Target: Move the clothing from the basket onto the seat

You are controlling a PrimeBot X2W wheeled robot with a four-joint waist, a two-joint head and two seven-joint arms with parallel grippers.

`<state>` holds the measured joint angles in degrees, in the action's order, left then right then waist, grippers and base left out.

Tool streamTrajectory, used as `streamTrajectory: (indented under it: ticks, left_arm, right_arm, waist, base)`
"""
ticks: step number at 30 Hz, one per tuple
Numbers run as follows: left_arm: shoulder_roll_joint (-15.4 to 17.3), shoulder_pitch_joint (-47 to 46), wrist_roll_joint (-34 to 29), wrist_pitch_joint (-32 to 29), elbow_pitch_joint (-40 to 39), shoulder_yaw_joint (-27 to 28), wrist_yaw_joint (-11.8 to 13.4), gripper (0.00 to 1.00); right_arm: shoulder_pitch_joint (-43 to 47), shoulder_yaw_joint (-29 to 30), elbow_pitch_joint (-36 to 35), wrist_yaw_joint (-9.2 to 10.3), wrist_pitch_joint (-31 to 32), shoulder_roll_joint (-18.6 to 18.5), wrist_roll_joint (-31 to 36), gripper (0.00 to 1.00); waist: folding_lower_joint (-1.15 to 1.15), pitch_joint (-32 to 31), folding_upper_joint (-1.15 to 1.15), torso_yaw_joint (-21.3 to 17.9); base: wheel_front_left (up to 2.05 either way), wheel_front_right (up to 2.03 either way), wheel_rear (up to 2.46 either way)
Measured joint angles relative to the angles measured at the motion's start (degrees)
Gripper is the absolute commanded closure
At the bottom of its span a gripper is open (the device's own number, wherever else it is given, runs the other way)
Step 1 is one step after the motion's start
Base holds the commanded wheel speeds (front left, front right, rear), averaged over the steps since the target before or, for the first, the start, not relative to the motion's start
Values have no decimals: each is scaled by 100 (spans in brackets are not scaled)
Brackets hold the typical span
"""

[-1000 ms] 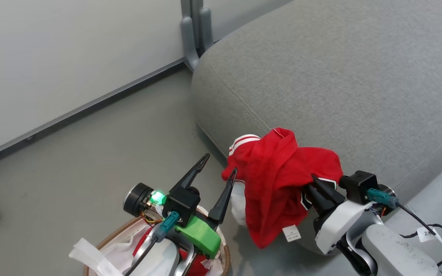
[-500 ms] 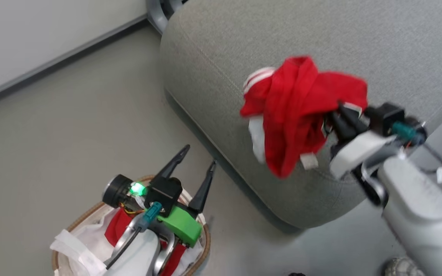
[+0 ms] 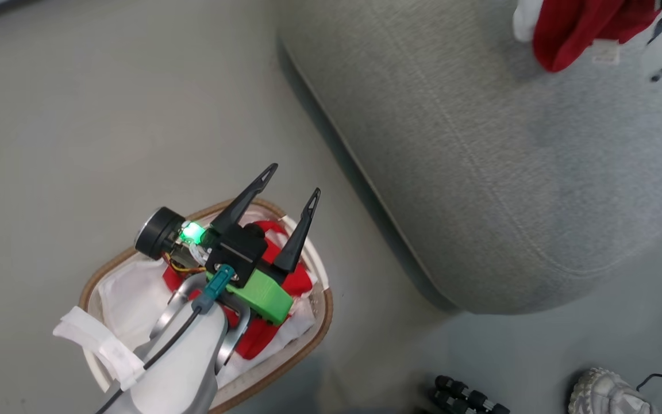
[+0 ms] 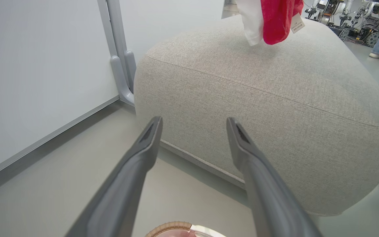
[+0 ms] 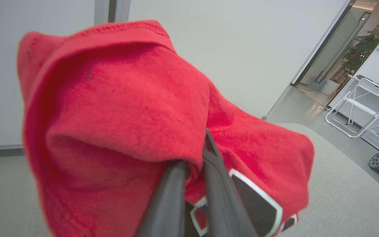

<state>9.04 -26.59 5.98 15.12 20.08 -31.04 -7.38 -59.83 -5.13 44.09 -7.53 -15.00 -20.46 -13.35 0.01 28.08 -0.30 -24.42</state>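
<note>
We hold red clothing (image 5: 127,98) over the grey seat (image 3: 480,172).
Our right gripper (image 5: 194,161) is pinched tight on the clothing, at one o'clock in the head view. Our left gripper (image 3: 294,179) is wide open with nothing in it, over the basket (image 3: 327,307) at seven o'clock. More red clothing (image 3: 299,284) lies in the basket.

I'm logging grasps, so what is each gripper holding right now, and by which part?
The right gripper is shut on the red clothing, pinching a bunched fold beside its black number. The left gripper is open, holding nothing.
</note>
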Motion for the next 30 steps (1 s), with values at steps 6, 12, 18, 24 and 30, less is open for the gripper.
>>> streamTrajectory:
  ticks: [6, 12, 18, 24, 30]
  left_arm:
    - [-1, -256, -15, 0, -107, 20, -1, 0]
    - [-3, -263, -16, 0, -126, 263, 0, 0]
    - [-14, -201, -38, 0, -93, 448, 36, 0]
    - [-41, -50, -31, -1, -27, 705, 57, 0]
    - [-172, 210, -8, -1, -3, 996, 162, 0]
  right_arm:
    - [-346, 961, 270, 0, -1, -119, 388, 98]
    - [-215, 1532, 399, 0, 0, 218, 838, 0]
    - [413, 1596, -1, 0, -1, 520, 1016, 0]
    - [1221, 1441, -521, 0, -8, 693, 767, 0]
    - [2003, 1151, -1194, 0, -8, 786, 328, 0]
  waist:
    - [0, 421, 0, 443]
    - [0, 751, 0, 851]
    - [0, 804, 0, 997]
    - [0, 560, 0, 937]
    - [-1, 92, 0, 849]
  base:
    - [0, 0, 0]
    - [0, 0, 0]
    - [0, 0, 0]
    - [0, 0, 0]
    - [0, 0, 0]
